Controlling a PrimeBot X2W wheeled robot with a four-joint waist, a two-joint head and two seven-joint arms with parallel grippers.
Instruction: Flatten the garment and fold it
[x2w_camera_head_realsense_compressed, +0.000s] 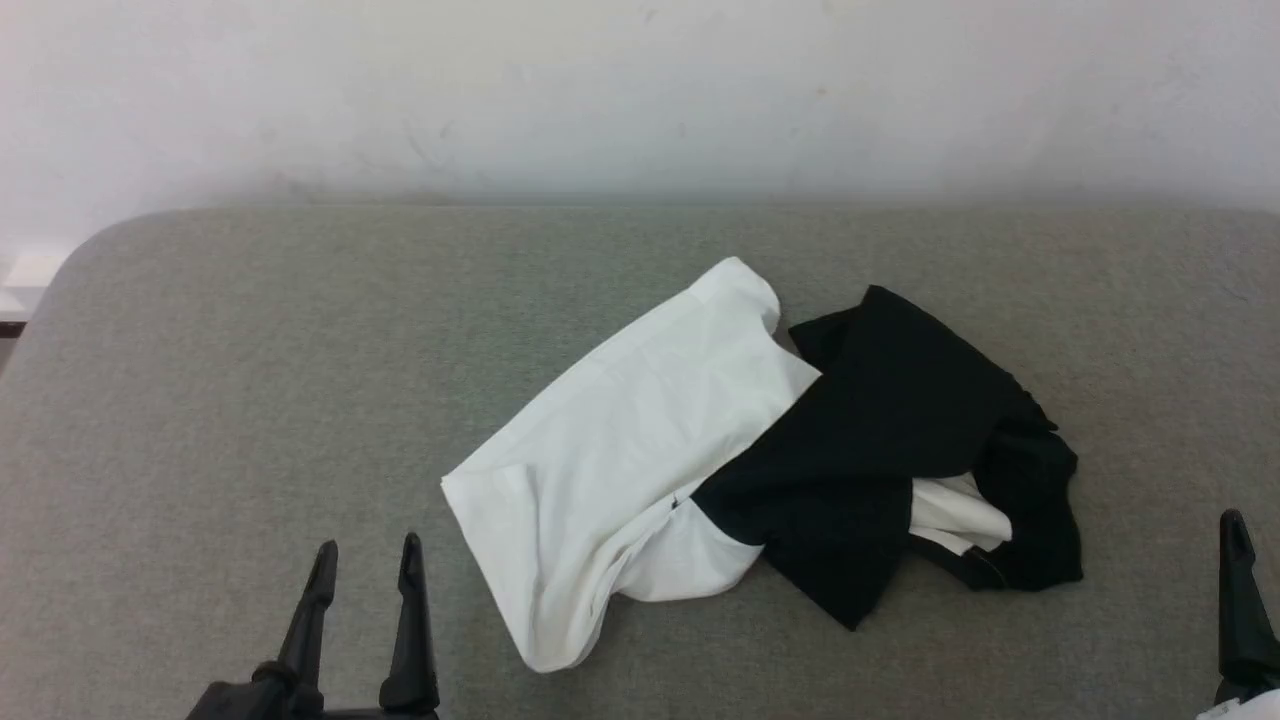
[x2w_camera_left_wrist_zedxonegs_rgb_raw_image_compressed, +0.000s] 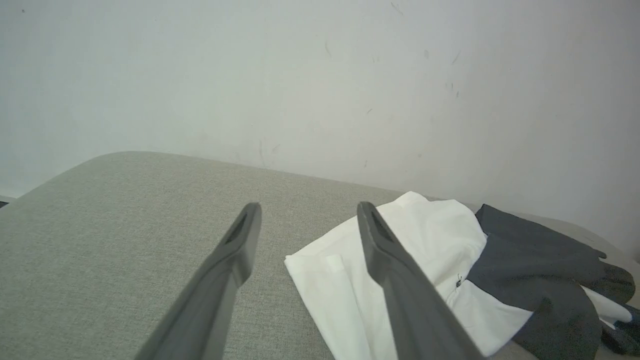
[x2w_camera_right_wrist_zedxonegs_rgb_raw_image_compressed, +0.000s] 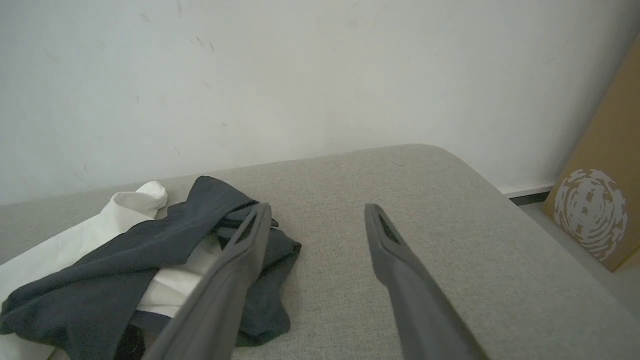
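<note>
The garment (x2w_camera_head_realsense_compressed: 640, 440) lies crumpled in a heap on the grey padded table (x2w_camera_head_realsense_compressed: 250, 330). Its white body is bunched to the left and a black part (x2w_camera_head_realsense_compressed: 880, 440) is folded over the right side. My left gripper (x2w_camera_head_realsense_compressed: 368, 548) is open at the lower left, short of the white edge and touching nothing. In the left wrist view the garment (x2w_camera_left_wrist_zedxonegs_rgb_raw_image_compressed: 440, 240) lies beyond and right of the open gripper (x2w_camera_left_wrist_zedxonegs_rgb_raw_image_compressed: 309, 206). My right gripper (x2w_camera_right_wrist_zedxonegs_rgb_raw_image_compressed: 317, 207) is open and holds nothing, with the garment's black folds (x2w_camera_right_wrist_zedxonegs_rgb_raw_image_compressed: 100, 270) to its left. One right finger (x2w_camera_head_realsense_compressed: 1240, 590) shows at the head view's right edge.
A white wall (x2w_camera_head_realsense_compressed: 640, 90) runs directly behind the table. The table has rounded corners at far left (x2w_camera_head_realsense_compressed: 110, 235) and far right (x2w_camera_right_wrist_zedxonegs_rgb_raw_image_compressed: 450, 155). A brown cardboard box (x2w_camera_right_wrist_zedxonegs_rgb_raw_image_compressed: 595, 210) leans on the floor beyond the right corner.
</note>
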